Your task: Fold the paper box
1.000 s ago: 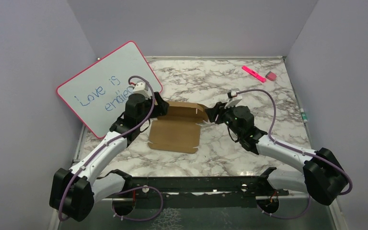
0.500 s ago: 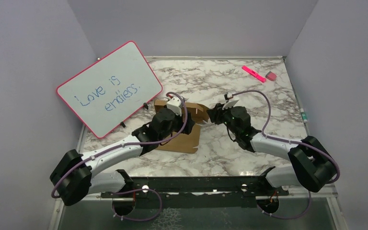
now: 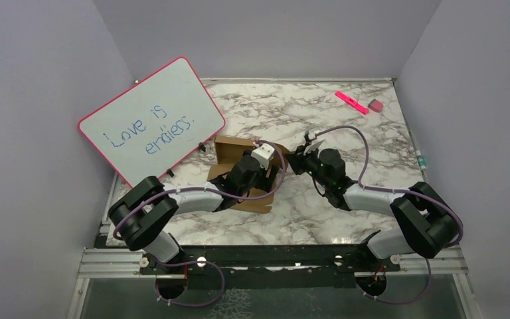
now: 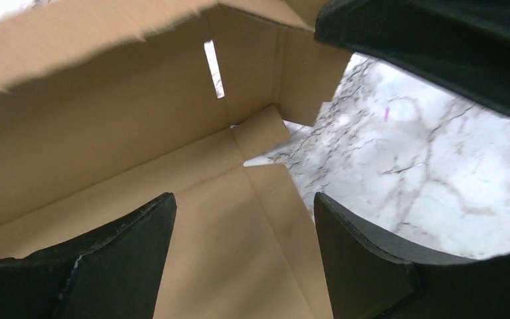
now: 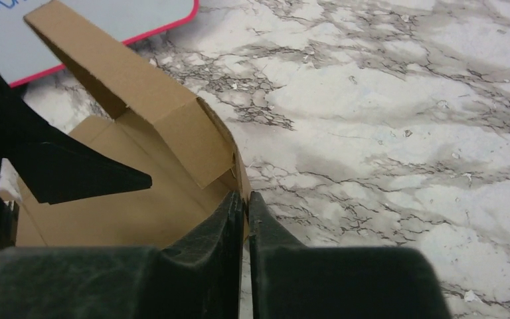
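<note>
Where the marble-veined table [image 3: 345, 126] carries a pink-framed whiteboard [image 3: 149, 119] at its left edge, the paper box [image 3: 229, 149], creased brown cardboard, sits near centre, partly hidden under the left gripper [image 4: 242, 222], spread wide above its floor, while the right gripper [image 5: 246, 199] pinches its right wall.

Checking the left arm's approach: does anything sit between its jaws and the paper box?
Nothing visible. The left gripper hangs open just above the floor of the paper box; the right gripper pinches a side wall, off that path.
</note>
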`<action>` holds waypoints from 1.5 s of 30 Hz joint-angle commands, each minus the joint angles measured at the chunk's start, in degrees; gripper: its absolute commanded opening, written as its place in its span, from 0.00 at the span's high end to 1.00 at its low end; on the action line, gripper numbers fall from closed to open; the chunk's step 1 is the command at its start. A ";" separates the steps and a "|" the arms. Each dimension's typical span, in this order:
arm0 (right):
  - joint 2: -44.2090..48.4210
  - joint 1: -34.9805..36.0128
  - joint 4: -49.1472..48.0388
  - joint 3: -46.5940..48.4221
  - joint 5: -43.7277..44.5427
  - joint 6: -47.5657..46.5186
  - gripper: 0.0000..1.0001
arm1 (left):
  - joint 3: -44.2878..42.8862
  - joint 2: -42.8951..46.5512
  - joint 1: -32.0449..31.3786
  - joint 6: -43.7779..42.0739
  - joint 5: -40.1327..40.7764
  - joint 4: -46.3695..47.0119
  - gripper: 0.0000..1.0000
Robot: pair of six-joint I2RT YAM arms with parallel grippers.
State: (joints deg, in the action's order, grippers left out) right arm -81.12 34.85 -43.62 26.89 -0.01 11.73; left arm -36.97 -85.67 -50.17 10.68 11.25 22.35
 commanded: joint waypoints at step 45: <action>1.93 -0.22 -2.18 -1.63 -12.37 -6.45 0.89 | 2.98 -14.94 3.86 0.09 5.72 21.24 0.47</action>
State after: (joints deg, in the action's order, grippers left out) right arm -80.82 34.76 -44.91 25.85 -10.39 4.51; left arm -35.09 -100.71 -47.42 7.38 21.02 42.22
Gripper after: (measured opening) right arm 0.088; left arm 0.539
